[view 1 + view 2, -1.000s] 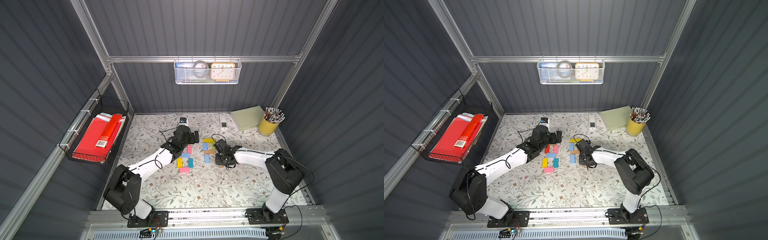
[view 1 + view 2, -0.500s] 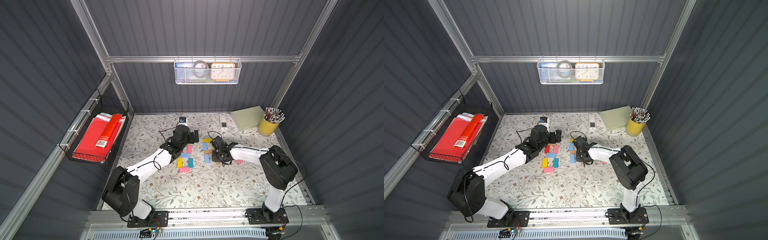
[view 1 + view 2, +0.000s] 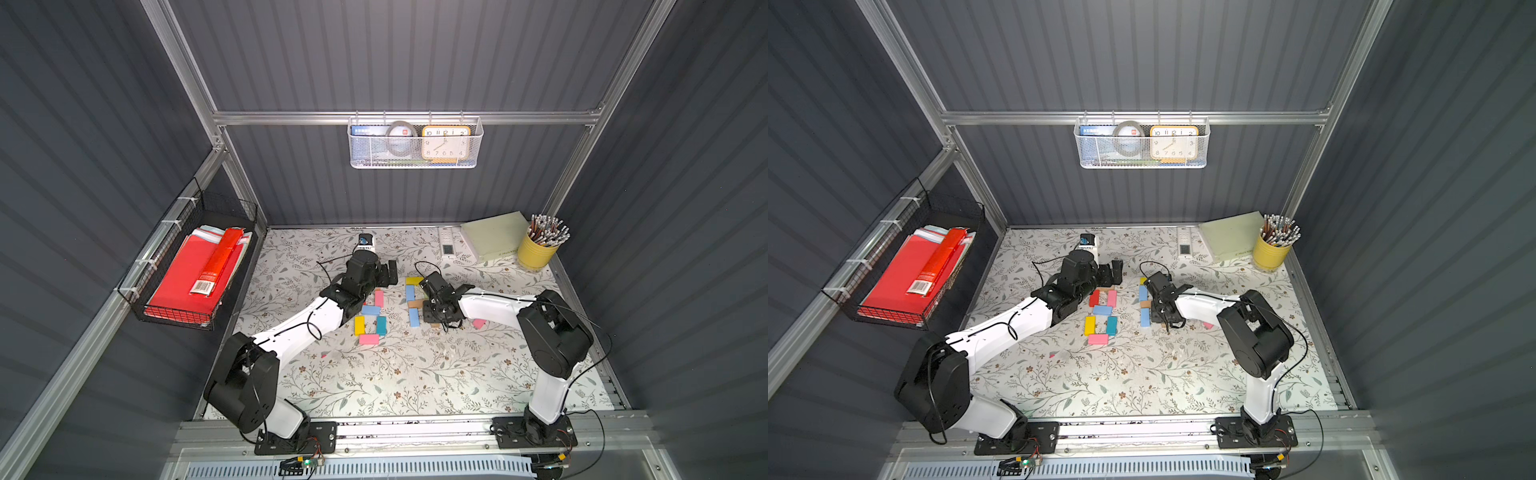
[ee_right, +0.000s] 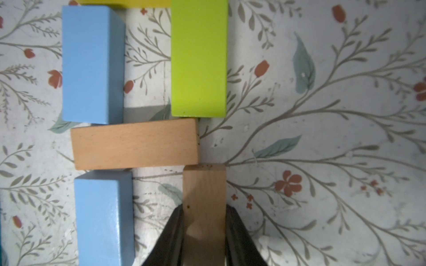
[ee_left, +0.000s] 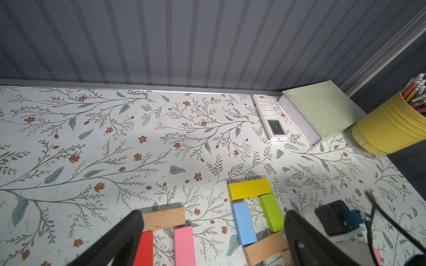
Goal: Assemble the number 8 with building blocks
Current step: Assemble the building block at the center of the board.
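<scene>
My right gripper [image 4: 204,221] is shut on a plain tan block [image 4: 204,188] standing on the mat. The block's far end touches a crosswise tan block [image 4: 134,145]. Beyond that lie a blue block [image 4: 92,64], a green block [image 4: 199,57] and a yellow block [image 3: 413,281]. Another blue block [image 4: 103,218] lies beside the held one. To the left is a finished figure of tan [image 5: 163,218], red [image 5: 144,248], pink [image 3: 379,298], light blue [image 3: 370,310], yellow [image 3: 359,325], teal [image 3: 381,325] and pink [image 3: 368,339] blocks. My left gripper [image 5: 213,232] hangs open over its far end, holding nothing.
A loose pink block [image 3: 478,323] lies under my right forearm. At the back right stand a yellow pencil cup [image 3: 538,251], a pale green box [image 3: 492,241] and a white remote [image 3: 446,245]. A wire basket [image 3: 137,286] with red folders hangs on the left wall.
My right gripper has carried the tan block leftward up to the right-hand figure. The left arm has hardly moved.
</scene>
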{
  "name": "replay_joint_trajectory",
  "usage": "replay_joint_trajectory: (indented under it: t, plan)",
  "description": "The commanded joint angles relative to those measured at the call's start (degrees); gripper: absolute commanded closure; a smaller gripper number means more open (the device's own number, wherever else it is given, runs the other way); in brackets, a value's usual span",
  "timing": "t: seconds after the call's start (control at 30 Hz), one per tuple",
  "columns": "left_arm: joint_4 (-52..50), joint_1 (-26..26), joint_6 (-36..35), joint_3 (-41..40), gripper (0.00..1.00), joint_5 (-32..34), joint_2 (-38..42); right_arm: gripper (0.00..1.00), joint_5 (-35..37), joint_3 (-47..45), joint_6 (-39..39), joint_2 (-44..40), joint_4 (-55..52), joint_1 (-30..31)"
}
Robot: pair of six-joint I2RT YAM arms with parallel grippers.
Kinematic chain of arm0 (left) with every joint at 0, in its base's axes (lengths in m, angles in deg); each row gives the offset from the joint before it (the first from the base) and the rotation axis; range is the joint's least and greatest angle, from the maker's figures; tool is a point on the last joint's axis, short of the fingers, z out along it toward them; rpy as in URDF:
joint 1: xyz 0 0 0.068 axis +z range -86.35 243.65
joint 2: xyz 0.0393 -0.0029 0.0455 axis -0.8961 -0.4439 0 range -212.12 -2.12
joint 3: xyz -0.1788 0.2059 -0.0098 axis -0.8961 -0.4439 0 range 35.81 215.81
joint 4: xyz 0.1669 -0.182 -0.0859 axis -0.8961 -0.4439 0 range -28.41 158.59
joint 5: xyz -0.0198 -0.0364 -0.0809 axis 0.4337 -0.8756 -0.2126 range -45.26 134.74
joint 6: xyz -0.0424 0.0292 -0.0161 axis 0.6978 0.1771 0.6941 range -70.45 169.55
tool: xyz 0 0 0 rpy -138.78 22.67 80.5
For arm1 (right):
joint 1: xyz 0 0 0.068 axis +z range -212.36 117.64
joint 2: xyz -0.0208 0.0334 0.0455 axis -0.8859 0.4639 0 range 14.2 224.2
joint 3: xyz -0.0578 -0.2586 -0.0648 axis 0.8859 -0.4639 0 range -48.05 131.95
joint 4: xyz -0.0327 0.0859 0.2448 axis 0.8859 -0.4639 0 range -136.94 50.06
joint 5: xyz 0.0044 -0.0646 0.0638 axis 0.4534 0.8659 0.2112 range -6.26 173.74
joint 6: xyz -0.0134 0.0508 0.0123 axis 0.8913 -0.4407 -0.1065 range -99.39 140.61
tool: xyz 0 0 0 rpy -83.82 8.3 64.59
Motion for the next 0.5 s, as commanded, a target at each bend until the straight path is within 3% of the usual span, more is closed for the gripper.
replay_joint_trajectory:
  t: [0.0,0.47]
  plan:
    - [-0.01,-0.01,-1.08,-0.39,0.01,-0.01,0.09,0.73,0.45,0.25,0.64,2.39,0.56,0.15]
    - [0.11,-0.01,-1.17,-0.64,0.01,-0.31,-0.20,0.63,0.20,0.69,-0.36,2.63,0.99,-0.16]
